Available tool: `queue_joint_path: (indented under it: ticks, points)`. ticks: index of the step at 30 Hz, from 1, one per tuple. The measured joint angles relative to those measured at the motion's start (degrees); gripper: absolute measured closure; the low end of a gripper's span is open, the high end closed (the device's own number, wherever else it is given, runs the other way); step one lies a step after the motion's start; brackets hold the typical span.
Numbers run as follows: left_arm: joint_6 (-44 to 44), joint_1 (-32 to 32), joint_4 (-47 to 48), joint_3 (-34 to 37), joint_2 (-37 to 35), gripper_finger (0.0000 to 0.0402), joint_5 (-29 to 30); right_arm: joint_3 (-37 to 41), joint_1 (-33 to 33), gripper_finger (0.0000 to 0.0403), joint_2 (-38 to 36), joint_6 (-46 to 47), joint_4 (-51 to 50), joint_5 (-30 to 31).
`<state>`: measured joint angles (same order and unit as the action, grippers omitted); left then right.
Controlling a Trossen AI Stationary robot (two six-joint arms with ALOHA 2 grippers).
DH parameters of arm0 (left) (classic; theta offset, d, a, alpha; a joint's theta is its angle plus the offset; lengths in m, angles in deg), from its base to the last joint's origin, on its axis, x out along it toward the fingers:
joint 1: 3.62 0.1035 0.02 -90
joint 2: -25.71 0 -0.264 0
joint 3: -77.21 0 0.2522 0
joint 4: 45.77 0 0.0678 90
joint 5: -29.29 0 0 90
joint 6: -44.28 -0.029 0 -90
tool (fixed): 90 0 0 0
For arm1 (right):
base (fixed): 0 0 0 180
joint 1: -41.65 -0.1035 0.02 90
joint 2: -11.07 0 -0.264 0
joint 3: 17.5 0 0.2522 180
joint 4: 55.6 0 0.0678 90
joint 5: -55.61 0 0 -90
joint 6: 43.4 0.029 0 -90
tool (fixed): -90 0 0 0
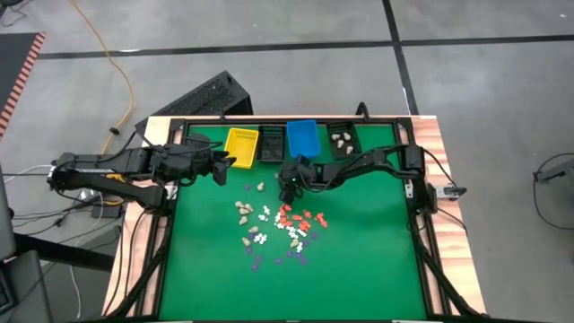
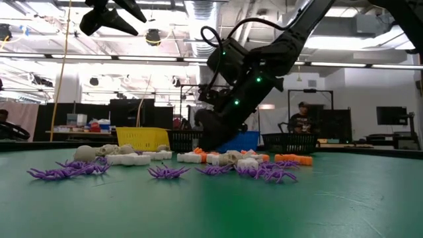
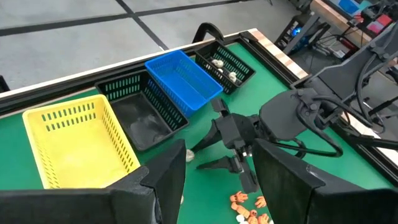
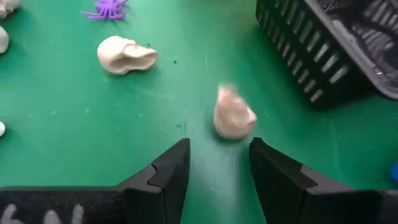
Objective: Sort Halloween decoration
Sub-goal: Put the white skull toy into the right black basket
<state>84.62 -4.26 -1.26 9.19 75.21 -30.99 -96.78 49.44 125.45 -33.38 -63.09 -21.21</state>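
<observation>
Green felt tabletop (image 1: pixel 359 269) amid grey workshop floor (image 1: pixel 296 27)

Four bins (image 1: pixel 241 144): one yellow, one blue (image 1: pixel 302 136), two black (image 1: pixel 270 143).

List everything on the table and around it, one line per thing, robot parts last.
yellow bin: one, yellow, far edge of the mat, empty
black bins: two, black, either side of the blue bin; the right one holds cream skulls
blue bin: one, blue, far edge, empty
skulls: several, cream-beige, mid-mat
spiders: several, purple, near side of the pile
orange pieces: a cluster, orange-red, mat centre
white pieces: several, white, pile's left
left gripper: open, by the yellow bin
right gripper: open, low over a skull
</observation>
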Motion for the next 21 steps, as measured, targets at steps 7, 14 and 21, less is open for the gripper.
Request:
queue_joint_path:
  ticks: [7,14,21]
  points:
    - [0.0,0.0,0.0,0.0,0.0,0.0226,0.0,0.0,-0.3,0.0211,0.2,-0.1,0.4,0.0]
    - [0.0,0.0,0.0,0.0,0.0,0.0226,0.0,0.0,-0.2,0.0211,-0.4,-1.5,5.8,-0.4]
    - [0.0,0.0,0.3,0.0,0.0,0.0226,0.0,0.0,-0.2,0.0211,-0.3,-3.0,12.6,-1.1]
